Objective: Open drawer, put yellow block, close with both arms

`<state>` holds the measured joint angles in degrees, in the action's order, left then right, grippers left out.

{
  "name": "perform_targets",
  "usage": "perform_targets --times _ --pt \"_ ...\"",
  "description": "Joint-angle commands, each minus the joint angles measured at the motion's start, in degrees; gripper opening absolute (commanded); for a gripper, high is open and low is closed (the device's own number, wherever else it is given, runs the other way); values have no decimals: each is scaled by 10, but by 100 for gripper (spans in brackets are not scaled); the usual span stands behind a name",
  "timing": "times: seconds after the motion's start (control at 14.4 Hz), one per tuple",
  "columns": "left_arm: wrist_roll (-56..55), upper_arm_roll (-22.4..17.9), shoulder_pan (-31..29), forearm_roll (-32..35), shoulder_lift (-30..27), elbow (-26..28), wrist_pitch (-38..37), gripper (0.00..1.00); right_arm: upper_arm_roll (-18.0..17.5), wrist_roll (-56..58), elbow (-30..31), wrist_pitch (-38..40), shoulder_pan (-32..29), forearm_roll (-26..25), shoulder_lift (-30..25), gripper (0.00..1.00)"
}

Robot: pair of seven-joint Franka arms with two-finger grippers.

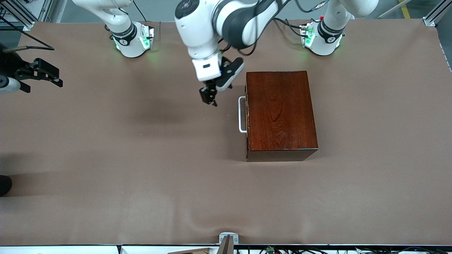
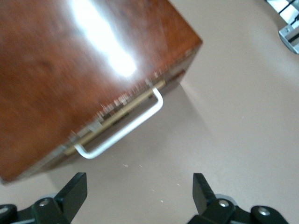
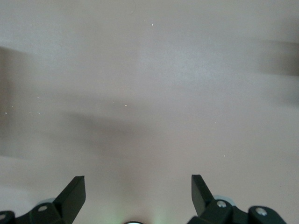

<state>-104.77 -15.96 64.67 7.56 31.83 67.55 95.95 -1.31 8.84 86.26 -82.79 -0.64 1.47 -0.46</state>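
Observation:
The dark reddish-brown box (image 1: 280, 109) stands on the table toward the left arm's end. Its drawer is pushed in, with the white U-shaped handle (image 1: 242, 114) facing the right arm's end. My left gripper (image 1: 209, 97) hangs open and empty over the table, a little out from the handle. In the left wrist view the gripper (image 2: 138, 179) is open, with the handle (image 2: 124, 133) and box (image 2: 70, 70) ahead of it. My right gripper (image 1: 44, 83) is up over the right arm's end of the table, open and empty (image 3: 138, 179). The yellow block is out of view.
The brown table cover (image 1: 141, 176) has a few wrinkles near the front camera. A dark object (image 1: 4, 185) shows at the table's edge on the right arm's end. A metal bracket (image 1: 227, 240) sits at the edge nearest the front camera.

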Motion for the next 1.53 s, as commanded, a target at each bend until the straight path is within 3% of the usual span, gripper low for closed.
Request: perform_targets --times 0.0,0.42,0.97,1.18,1.46 --pt "68 5 -38 6 -56 23 -28 100 -5 2 4 -3 -9 1 -9 100" --pt "299 3 -125 -26 -160 31 -123 100 -5 2 1 -7 -10 3 -6 100" --pt "610 11 -295 -33 -239 47 -135 100 -4 4 2 -1 -16 1 -4 100" --pt "691 100 -416 -34 -267 93 -132 100 -4 4 1 -2 -16 2 -4 100" --pt "839 159 -518 -37 -308 150 -117 100 -4 4 1 -3 -16 2 -4 100"
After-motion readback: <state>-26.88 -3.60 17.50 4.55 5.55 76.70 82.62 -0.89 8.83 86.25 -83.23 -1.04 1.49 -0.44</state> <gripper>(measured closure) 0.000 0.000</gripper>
